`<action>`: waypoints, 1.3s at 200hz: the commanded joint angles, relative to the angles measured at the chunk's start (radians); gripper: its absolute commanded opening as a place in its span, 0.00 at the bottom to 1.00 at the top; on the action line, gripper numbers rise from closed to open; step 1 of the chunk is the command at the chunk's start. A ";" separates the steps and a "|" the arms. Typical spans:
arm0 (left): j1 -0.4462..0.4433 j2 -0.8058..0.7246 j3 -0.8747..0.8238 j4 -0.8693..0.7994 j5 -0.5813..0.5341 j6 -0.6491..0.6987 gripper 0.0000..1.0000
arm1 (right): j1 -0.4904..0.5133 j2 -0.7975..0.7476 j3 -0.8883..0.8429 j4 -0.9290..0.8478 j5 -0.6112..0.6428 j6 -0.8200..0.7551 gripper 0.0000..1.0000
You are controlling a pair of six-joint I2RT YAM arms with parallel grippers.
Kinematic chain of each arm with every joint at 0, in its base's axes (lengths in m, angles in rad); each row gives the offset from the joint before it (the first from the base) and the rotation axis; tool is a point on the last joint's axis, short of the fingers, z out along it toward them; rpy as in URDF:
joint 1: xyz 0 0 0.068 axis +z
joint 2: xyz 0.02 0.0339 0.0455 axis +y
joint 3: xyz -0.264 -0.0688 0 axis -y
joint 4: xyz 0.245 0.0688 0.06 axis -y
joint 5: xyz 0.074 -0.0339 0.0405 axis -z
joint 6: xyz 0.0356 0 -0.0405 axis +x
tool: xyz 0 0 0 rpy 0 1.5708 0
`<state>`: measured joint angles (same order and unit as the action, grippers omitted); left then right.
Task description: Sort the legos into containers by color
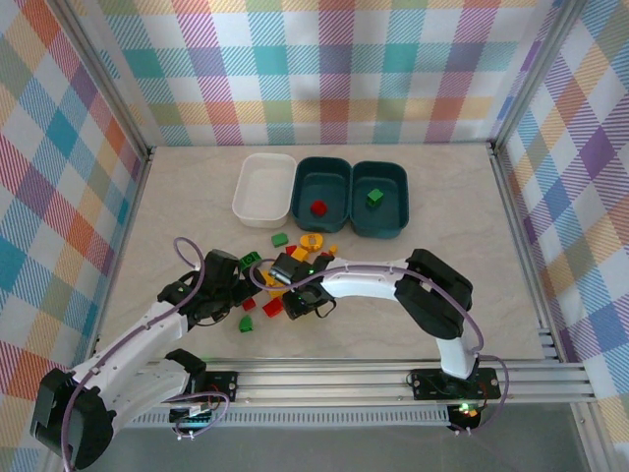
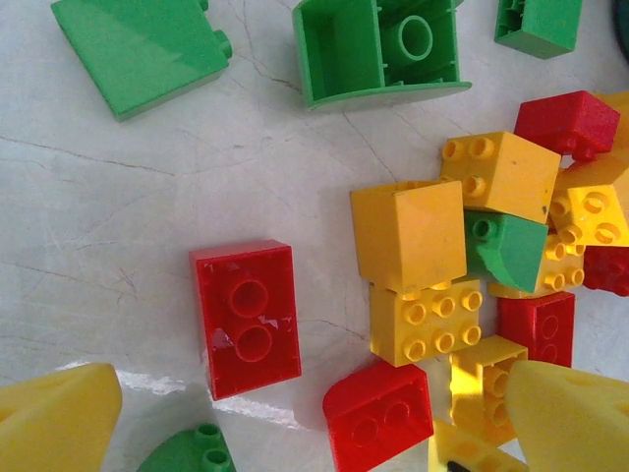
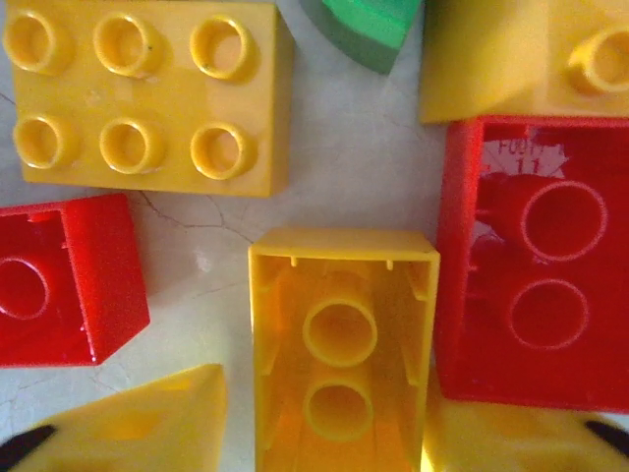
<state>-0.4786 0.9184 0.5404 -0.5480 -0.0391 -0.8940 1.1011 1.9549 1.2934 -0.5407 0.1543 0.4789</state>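
Observation:
The legos lie in a loose pile (image 1: 290, 258) in front of the containers: a white tray (image 1: 243, 189), a teal tray (image 1: 334, 180) holding a red brick (image 1: 317, 207), and a teal tray (image 1: 391, 211) holding a green brick (image 1: 374, 198). My right gripper (image 3: 329, 433) hangs low over the pile, open, its yellow fingers either side of an upturned hollow yellow brick (image 3: 341, 334), with a narrow gap on the left. My left gripper (image 2: 314, 433) stands wide open just left of the pile; a rounded red brick (image 2: 378, 413) and an upturned red brick (image 2: 246, 320) lie between its fingers.
Around the hollow yellow brick lie a six-stud yellow brick (image 3: 147, 93), a red brick (image 3: 64, 280) and an upturned red brick (image 3: 536, 265) pressed close on the right. Green bricks (image 2: 378, 49) lie farther out. Both arms crowd the pile's near side.

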 commanded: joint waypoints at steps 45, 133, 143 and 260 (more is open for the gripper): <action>0.009 -0.049 -0.012 -0.023 -0.024 0.002 1.00 | 0.031 -0.092 -0.070 0.048 -0.002 -0.017 0.30; 0.014 -0.088 -0.106 0.048 0.013 -0.089 1.00 | 0.032 -0.298 -0.116 0.082 0.041 -0.069 0.27; 0.014 -0.109 -0.124 0.054 0.016 -0.105 1.00 | 0.031 -0.284 -0.095 0.068 0.060 -0.084 0.27; 0.014 -0.228 -0.211 0.023 0.028 -0.135 1.00 | -0.183 -0.148 0.138 0.135 -0.052 -0.144 0.27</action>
<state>-0.4740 0.7052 0.3481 -0.4992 -0.0166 -1.0100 0.9695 1.7290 1.3483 -0.4454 0.1715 0.3504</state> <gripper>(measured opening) 0.997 0.321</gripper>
